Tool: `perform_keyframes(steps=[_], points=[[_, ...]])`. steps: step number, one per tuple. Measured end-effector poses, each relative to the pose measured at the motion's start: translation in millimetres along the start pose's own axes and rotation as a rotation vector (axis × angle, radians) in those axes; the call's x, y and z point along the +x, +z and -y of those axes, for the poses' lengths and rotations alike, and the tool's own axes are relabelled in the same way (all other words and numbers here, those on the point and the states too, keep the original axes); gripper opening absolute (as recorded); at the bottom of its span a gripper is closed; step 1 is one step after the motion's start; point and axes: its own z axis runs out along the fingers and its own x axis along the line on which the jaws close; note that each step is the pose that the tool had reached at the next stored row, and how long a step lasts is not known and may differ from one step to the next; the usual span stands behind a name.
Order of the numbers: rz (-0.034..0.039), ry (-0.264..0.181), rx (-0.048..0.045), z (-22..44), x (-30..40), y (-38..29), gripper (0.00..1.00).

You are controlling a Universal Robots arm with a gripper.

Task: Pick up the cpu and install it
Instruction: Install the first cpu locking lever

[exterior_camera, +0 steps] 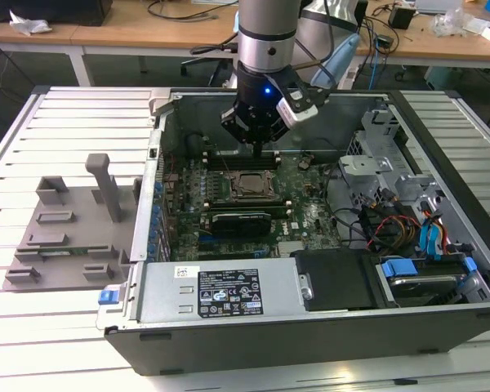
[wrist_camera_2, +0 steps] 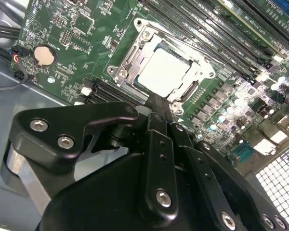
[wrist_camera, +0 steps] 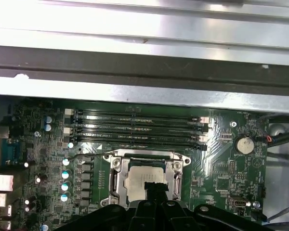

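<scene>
Exterior view: you've got the arm w/ its gripper (exterior_camera: 259, 145) hanging over the open PC case (exterior_camera: 310, 327), just above the motherboard (exterior_camera: 310, 220), near the RAM slots (exterior_camera: 241, 159). The cpu (exterior_camera: 247, 184) sits in the socket frame (exterior_camera: 243, 186) right below the gripper; from here it's a small dull-grey square, detail hard to read. A grey fixture tray (exterior_camera: 65, 237) lies on the slatted table (exterior_camera: 33, 147) at the exterior view's left, right beside the case.

Second wrist view: cpu (wrist_camera_2: 163, 71) looks like a flat pale silver square w/ a thin lighter rim, lying level inside the metal socket frame (wrist_camera_2: 130, 60). The black gripper (wrist_camera_2: 160, 111) body covers the lower part of the pic; its tip reaches the near edge of the frame and leaves that edge of the chip mostly in view. A coin battery (wrist_camera_2: 44, 55) sits off to the side on the board.

First wrist view: cpu (wrist_camera: 144, 174) again seated in the frame (wrist_camera: 116, 175), silver-grey top, w/ the gripper (wrist_camera: 155, 188) tip overlapping its near edge. RAM slots (wrist_camera: 137, 129) run beyond it, the case wall (wrist_camera: 144, 57) past those.

Jaws: they're closed; the tips merge into one dark shape and nothing is seen gripped between them.
</scene>
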Motion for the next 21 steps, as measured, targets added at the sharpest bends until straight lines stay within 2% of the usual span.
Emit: perform_keyframes(steps=[2,10,11,13,15,18,21], points=[[0.0,0.0,0.0,-0.1,2.9,0.1,0.11],[0.0002,0.0,0.0002,-2.2,36.2,-0.4,0.11],[0.0003,0.0,0.0002,-2.6,42.8,-0.5,0.11],[0.0005,0.0,0.0002,-3.0,50.2,-0.7,0.11],[0.001,0.0,0.0002,-3.8,63.1,-0.8,0.11],[0.0013,0.0,0.0001,-5.0,76.3,-0.9,0.11],[0.0013,0.0,-0.0003,-7.9,80.1,-1.0,0.11]])
